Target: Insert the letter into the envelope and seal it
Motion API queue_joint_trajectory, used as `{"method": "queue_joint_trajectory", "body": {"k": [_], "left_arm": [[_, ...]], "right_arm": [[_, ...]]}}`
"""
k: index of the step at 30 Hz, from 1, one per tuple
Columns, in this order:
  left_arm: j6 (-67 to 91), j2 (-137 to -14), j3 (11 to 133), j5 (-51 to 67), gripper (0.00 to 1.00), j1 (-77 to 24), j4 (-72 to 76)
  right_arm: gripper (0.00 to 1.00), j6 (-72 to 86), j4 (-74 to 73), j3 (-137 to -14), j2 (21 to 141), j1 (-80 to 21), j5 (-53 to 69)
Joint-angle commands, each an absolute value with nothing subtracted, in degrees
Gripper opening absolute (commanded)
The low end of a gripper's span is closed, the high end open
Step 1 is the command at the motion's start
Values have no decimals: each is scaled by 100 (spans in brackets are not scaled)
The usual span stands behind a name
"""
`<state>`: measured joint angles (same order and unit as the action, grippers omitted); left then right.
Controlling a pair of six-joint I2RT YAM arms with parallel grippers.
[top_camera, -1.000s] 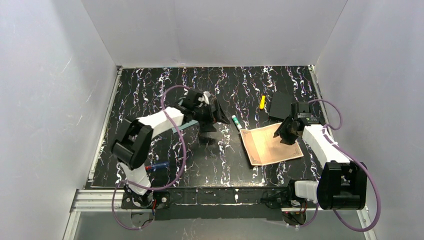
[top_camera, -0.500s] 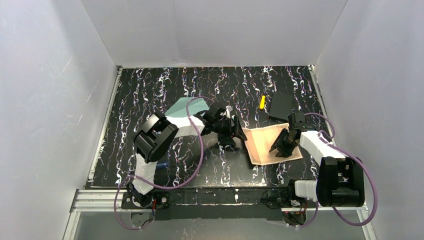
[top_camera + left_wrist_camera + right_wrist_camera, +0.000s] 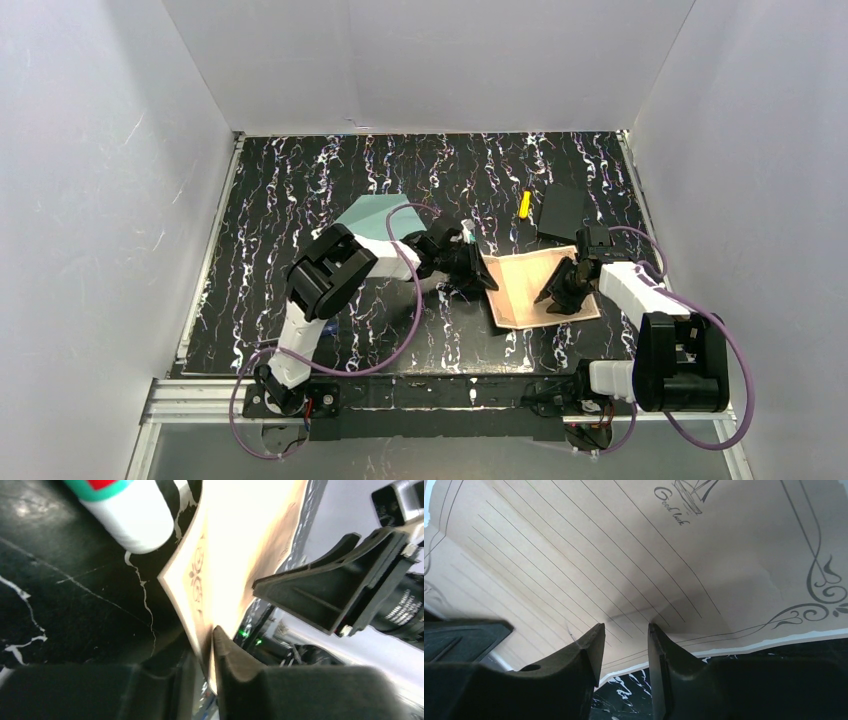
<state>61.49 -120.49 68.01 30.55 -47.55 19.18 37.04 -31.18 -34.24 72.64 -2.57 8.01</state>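
The left gripper [image 3: 208, 641] is clenched on the left edge of the tan letter [image 3: 522, 290], which lies right of centre on the table [image 3: 300, 180]. The right gripper [image 3: 624, 639] presses on the sheet, jaws parted, grasping nothing. The envelope [image 3: 372, 212] lies well apart, leftward.

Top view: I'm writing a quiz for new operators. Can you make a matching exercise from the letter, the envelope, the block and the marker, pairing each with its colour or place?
Things:
1. letter
2. envelope
3. block
4. marker

Descriptions:
A. yellow, lying left of the block
B. black, just past the letter's far edge
C. tan, one edge pinched between the left fingers
D. pale teal, on the table behind the left arm

Pairs: 1-C, 2-D, 3-B, 4-A
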Motion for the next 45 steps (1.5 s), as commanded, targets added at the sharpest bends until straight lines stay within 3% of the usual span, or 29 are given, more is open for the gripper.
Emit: {"method": "queue_joint_trajectory", "body": {"k": [1,3,13,18,23,27,31,36,45], "left_arm": [[6523,-11773,6518,3257,9,-4708,2656],[6247,-11335,6423,3300,0,-4660,2878],[5329,-9886,6911,5525,0,-4153,2753],[4920,-9211,7463,6214,0,-3819,2041],[3730,-8816,8001,6294,0,-3576,127],[1629,-8833,9045,6005,0,-3564,-3076],[705,-8766,9480,6013,0,-3560,-4445],[245,-8728,9850,6058,0,-3560,-5114],[-773,-8745,10445,6132,0,-3559,-6447]], "right_arm": [[45,3650,-3335,-3429,7380,-254,821],[45,3696,-3404,-3757,7060,-253,982],[56,3570,-3189,-6207,6554,-250,1862],[71,3358,-1470,-6864,6452,-248,3287],[90,3207,99,-6935,6279,-264,4503],[92,2874,536,-7017,6333,-343,5488],[93,2648,428,-7157,6469,-628,5999],[96,860,-1840,-7573,6569,-1117,5744],[99,218,-3003,-7780,6992,-2039,5486]]}}
